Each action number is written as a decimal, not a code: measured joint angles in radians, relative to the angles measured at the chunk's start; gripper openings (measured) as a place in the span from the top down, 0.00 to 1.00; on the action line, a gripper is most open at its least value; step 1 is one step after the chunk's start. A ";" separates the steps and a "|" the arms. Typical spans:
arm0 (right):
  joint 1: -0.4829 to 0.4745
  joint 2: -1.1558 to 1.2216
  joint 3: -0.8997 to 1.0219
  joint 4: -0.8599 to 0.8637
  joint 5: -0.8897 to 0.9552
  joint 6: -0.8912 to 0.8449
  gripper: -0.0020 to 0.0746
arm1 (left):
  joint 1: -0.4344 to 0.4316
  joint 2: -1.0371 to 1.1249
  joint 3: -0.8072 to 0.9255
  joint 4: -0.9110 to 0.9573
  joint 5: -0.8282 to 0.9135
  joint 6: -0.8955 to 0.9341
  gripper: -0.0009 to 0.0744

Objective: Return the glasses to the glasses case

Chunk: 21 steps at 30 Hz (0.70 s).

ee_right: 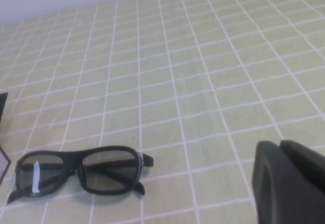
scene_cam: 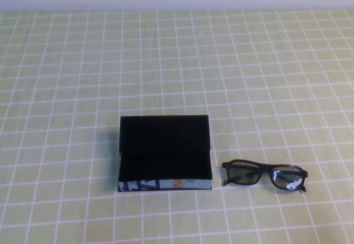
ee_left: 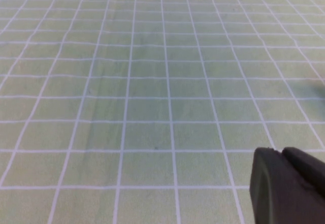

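Note:
The glasses case (scene_cam: pixel 165 152) lies open at the middle of the table, black inside, with its blue, white and orange front edge facing me. The black glasses (scene_cam: pixel 264 176) lie flat on the cloth just right of the case, apart from it. In the right wrist view the glasses (ee_right: pixel 81 170) lie to the left of my right gripper (ee_right: pixel 278 144), which is shut and empty, and a corner of the case (ee_right: pixel 2 109) shows at the edge. My left gripper (ee_left: pixel 281 152) is shut and empty over bare cloth. Neither gripper shows in the high view.
A green tablecloth (scene_cam: pixel 177 67) with a white grid covers the table up to a pale wall at the back. Nothing else stands on it.

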 joint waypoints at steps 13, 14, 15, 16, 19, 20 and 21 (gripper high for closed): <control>0.000 0.000 0.000 0.000 -0.356 0.000 1.00 | 0.000 0.000 0.000 0.002 -0.489 -0.039 0.99; 0.000 0.000 0.000 0.000 -0.372 0.000 1.00 | 0.000 0.000 0.000 0.002 -0.522 -0.041 0.99; 0.000 0.000 0.000 0.000 -0.381 0.000 1.00 | 0.000 0.000 0.000 0.005 -0.554 -0.041 0.99; 0.000 0.000 0.000 0.000 -0.385 0.000 1.00 | 0.000 0.000 0.000 0.005 -0.577 -0.041 0.99; 0.000 0.000 0.000 0.000 -0.388 0.000 1.00 | 0.000 0.000 0.000 0.008 -0.597 -0.043 0.99; 0.000 0.000 0.000 0.000 -0.389 0.000 1.00 | 0.000 0.000 0.000 0.008 -0.598 -0.043 0.99; 0.000 0.000 0.000 0.000 -0.392 0.000 1.00 | 0.000 0.000 0.000 0.008 -0.598 -0.043 0.99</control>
